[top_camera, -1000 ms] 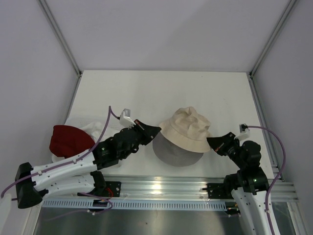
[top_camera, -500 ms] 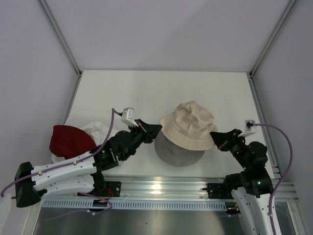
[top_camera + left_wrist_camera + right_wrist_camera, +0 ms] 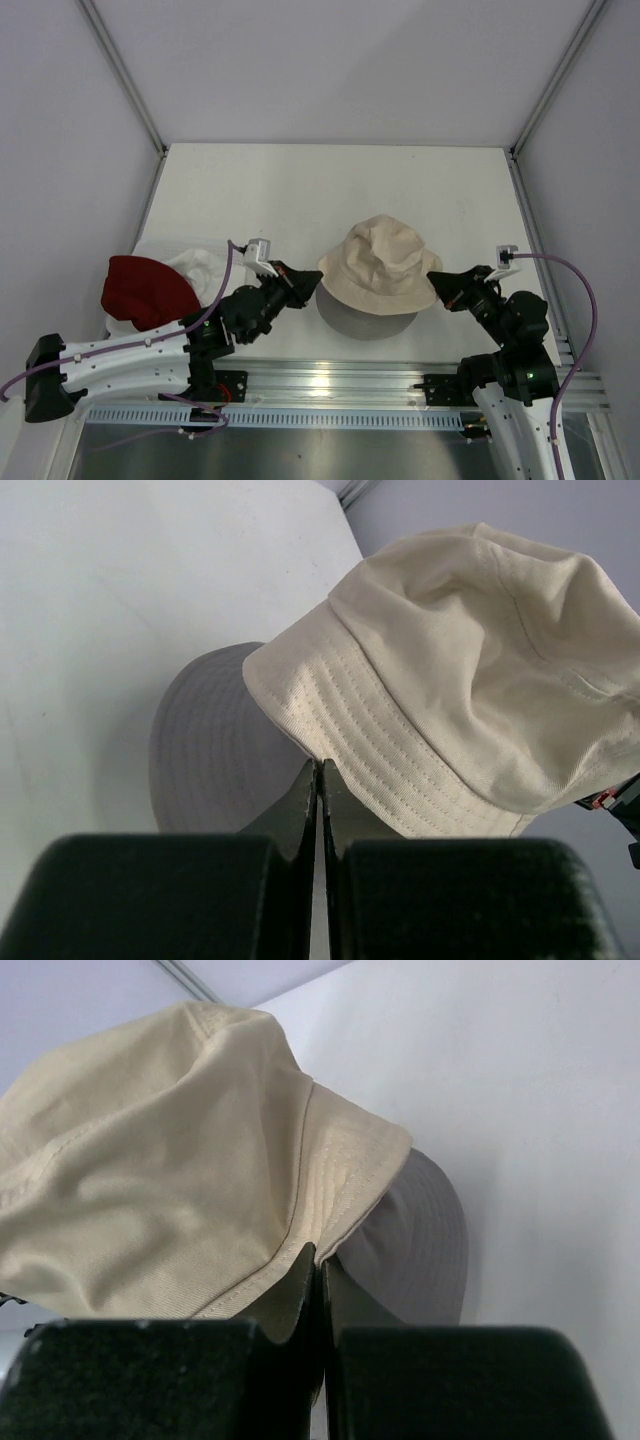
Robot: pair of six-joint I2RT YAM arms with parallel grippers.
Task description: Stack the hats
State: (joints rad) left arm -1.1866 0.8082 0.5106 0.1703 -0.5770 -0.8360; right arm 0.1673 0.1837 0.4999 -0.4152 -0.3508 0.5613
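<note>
Left tool (image 3: pixel 308 280) and right tool (image 3: pixel 437 283) clamp shut on the brim of the beige hat (image 3: pixel 380 262), dark red hat (image 3: pixel 140 288) at its nine o'clock.

Bright, even white light from above nearly washes out the table (image 3: pixel 300 190). Glare streaks the metal rail (image 3: pixel 330 378). Wrist views show the beige hat (image 3: pixel 470 670) sharp, bottom edges blurred.

Three hats (image 3: pixel 378 265), two arms (image 3: pixel 130 358)
</note>
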